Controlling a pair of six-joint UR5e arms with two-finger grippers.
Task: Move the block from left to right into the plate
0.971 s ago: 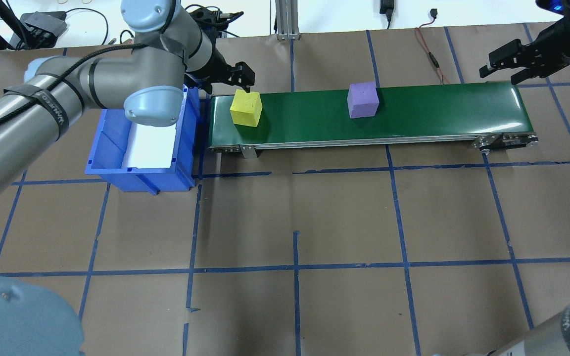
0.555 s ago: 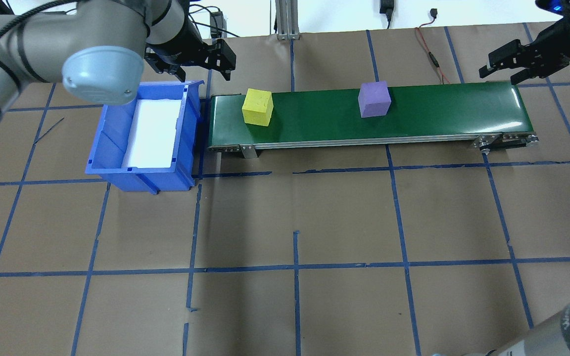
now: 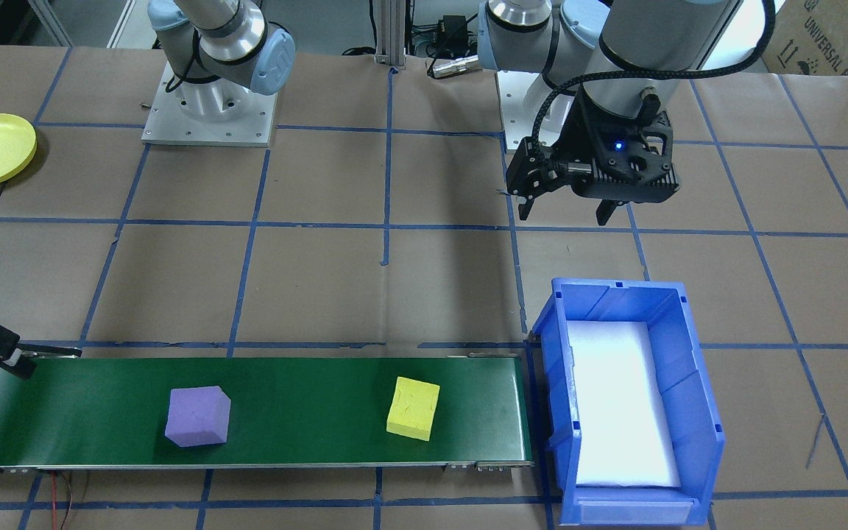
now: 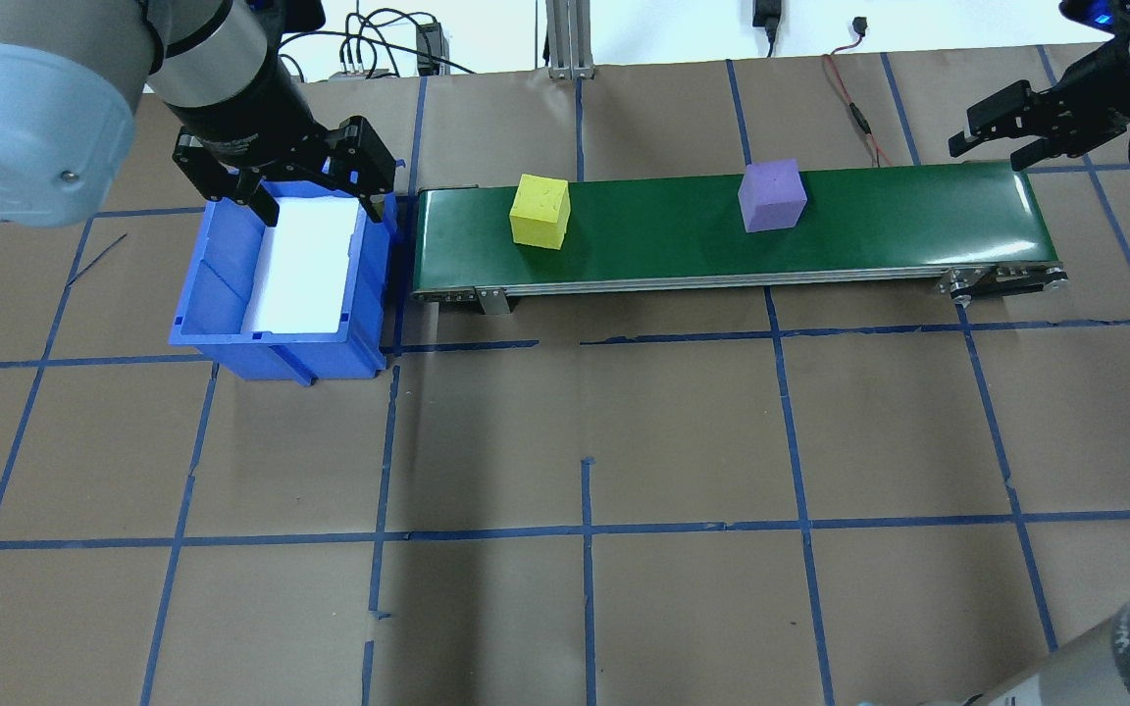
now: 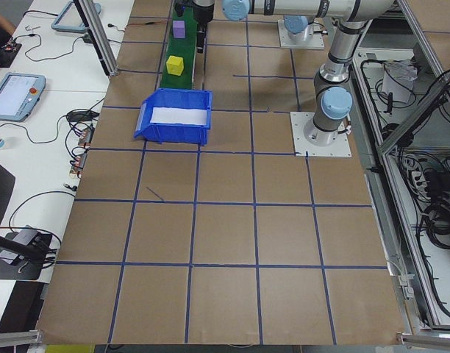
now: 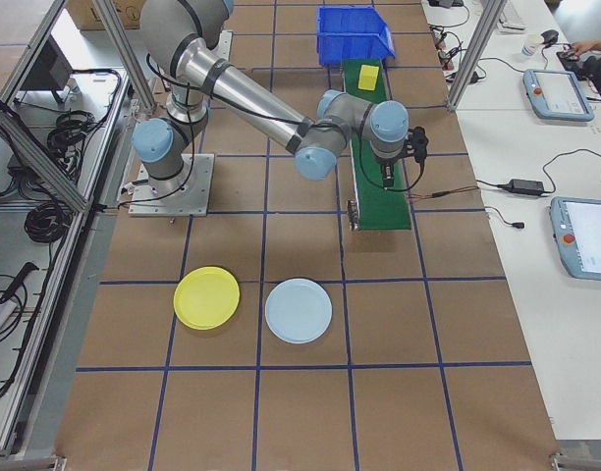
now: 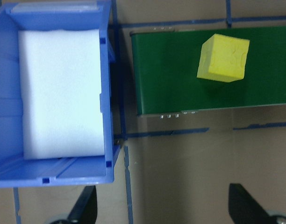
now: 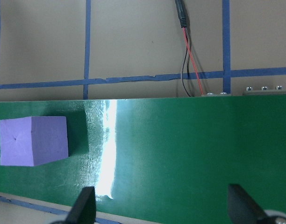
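Two blocks ride my green conveyor belt point(image 4: 722, 230), both flat on one face: the yellow block point(image 4: 539, 211) near the end by the blue bin point(image 4: 281, 284), the purple block point(image 4: 772, 196) past the belt's middle toward my right side, the two well apart. Neither cube has a long axis to speak of. From overhead the yellow one sits slightly turned against the belt's edges; the purple one sits close to square with them, and my right wrist camera shows its sides running nearly parallel to the belt's edge point(image 8: 33, 141). My left gripper point(image 4: 315, 186) hangs over the bare table beside the bin, fingers spread wide and holding nothing — its two fingertips frame the bottom of the left wrist view, with the white foam pad point(image 7: 63, 93) in the bin and the yellow block point(image 7: 224, 58) both in sight beyond them. My right gripper point(image 4: 1001, 142) hovers over the belt's other end, fingers likewise parted and empty, apart from the purple block. In the right-end side view a yellow plate point(image 6: 206, 297) and a light blue plate point(image 6: 299, 310) lie side by side on the brown paper, well clear of the belt; no block is in either.
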